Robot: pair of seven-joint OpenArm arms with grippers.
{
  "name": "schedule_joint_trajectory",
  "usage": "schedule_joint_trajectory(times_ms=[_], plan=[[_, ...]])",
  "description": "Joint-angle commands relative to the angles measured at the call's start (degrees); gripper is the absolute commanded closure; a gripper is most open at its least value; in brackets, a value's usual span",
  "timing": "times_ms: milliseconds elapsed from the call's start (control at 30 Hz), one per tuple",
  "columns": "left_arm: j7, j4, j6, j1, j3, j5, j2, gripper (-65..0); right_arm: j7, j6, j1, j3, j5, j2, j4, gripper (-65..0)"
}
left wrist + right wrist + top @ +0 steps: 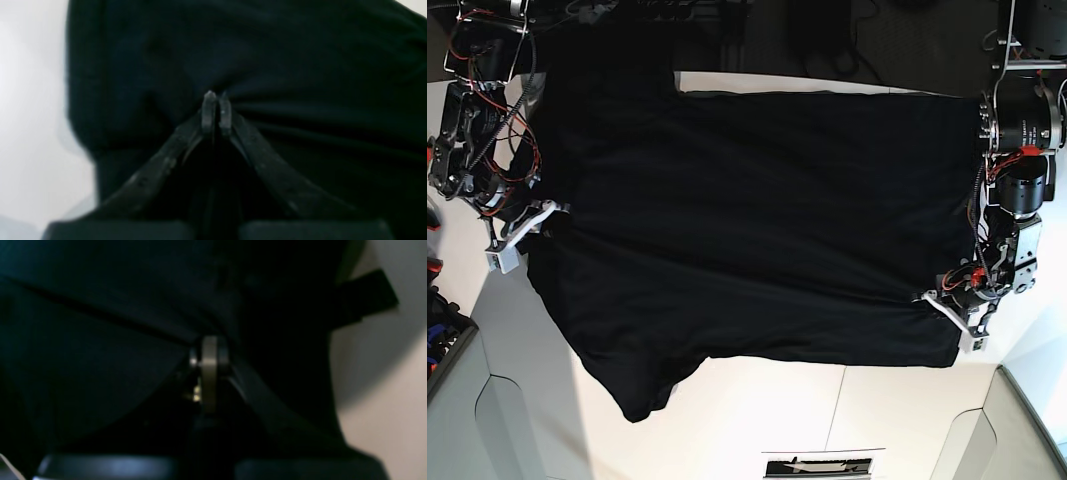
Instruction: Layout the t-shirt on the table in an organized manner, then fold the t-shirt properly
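The black t-shirt (747, 220) lies spread across the white table (827, 410), one sleeve hanging toward the near left. My left gripper (949, 305) is at the shirt's right edge. In the left wrist view its fingertips (217, 97) are pressed together, and the t-shirt (267, 50) puckers into creases at the tips. My right gripper (537, 215) is at the shirt's left edge. The right wrist view shows it (210, 343) shut on a dark fold of the t-shirt (83, 340). Pale table shows beside the cloth (26, 100) (383, 423).
A white card with dark print (822, 465) lies at the table's near edge. Red and blue items (435, 300) sit in a bin past the left side. Arm bases with cables (477, 110) (1022, 130) stand at both ends.
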Motion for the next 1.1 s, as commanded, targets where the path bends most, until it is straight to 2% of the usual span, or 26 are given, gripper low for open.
schedule_joint_trajectory(times_ms=[0, 67, 133, 200, 367, 500, 600, 667, 867, 1067], plan=[[1.5, 0.3, 2.3, -0.9, -0.1, 1.8, -1.9, -1.3, -0.3, -0.9, 0.5, 1.1, -0.7, 1.2, 0.4, 0.0], [2.0, 0.4, 2.2, -1.1, -0.1, 1.7, -2.3, -1.3, -0.3, -0.9, 0.7, 1.6, 1.3, 1.2, 0.4, 0.0], [3.4, 0.6, 0.5, -1.6, -0.1, 1.6, -2.3, -1.3, 0.0, -0.6, 0.9, 1.7, 2.7, 1.2, 0.5, 0.0], [6.0, 1.2, -3.1, -2.1, -0.1, -0.5, -2.3, -1.3, 0.5, 0.0, 0.8, 1.7, 3.1, 1.2, 1.2, 0.0], [13.8, 5.9, -12.3, -2.0, -0.1, -10.4, -2.3, -1.3, 0.9, 0.4, 0.9, 1.7, 4.6, 1.2, 3.3, 0.0], [21.8, 10.8, -16.7, -1.8, -0.1, -16.0, -2.3, -3.0, 0.4, 2.1, 1.4, 1.7, 6.8, 1.2, 3.7, 0.0], [23.6, 12.8, -17.1, -0.2, -0.1, -19.9, -3.8, -11.2, -0.3, 2.1, 1.3, 1.7, 6.7, 1.2, 3.6, 0.0], [24.3, 13.0, -17.1, 1.1, -0.1, -22.3, -5.2, -13.6, -0.3, 2.1, 1.3, 1.6, 6.6, 1.2, 3.4, 0.0], [24.6, 13.0, -17.1, 6.3, -0.1, -22.7, -8.1, -13.6, 0.3, 2.2, 1.3, -1.3, 6.6, 1.2, -0.3, 0.0], [20.4, 12.9, -16.0, 10.4, -0.1, -18.7, -7.3, -13.6, 4.7, 2.3, 1.4, -3.5, 3.3, 1.2, -1.7, 0.0]])
